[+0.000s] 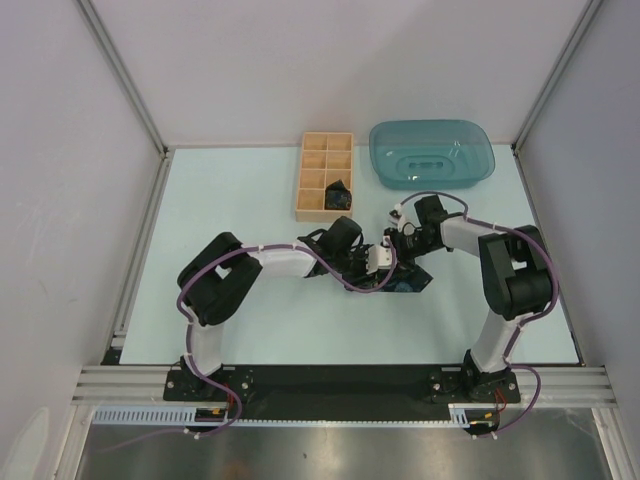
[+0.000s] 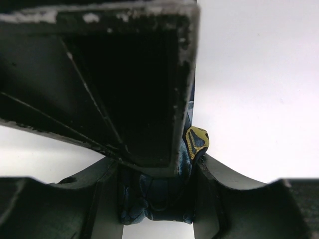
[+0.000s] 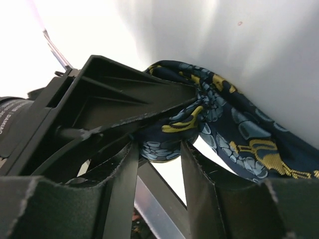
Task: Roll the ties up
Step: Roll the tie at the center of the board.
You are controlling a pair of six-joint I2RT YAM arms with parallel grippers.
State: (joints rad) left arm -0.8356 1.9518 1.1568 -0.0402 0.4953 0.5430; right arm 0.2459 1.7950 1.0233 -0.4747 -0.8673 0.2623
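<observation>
A dark navy tie with blue and yellow pattern (image 1: 405, 282) lies on the table's middle, where both grippers meet over it. My left gripper (image 1: 374, 264) is shut on a bunched fold of the tie (image 2: 160, 201), which fills the gap between its fingers (image 2: 157, 167). My right gripper (image 1: 393, 248) is closing on a rolled end of the same tie (image 3: 160, 149) at its fingertips (image 3: 160, 145). The rest of the tie (image 3: 249, 144) trails off to the right on the table. A second tie, a dark roll (image 1: 338, 196), sits in a compartment of the wooden box.
The compartmented wooden box (image 1: 312, 160) stands at the back centre. A teal plastic tray (image 1: 432, 152) stands to its right. The two grippers nearly touch; the right gripper's black finger (image 2: 124, 84) fills the left wrist view.
</observation>
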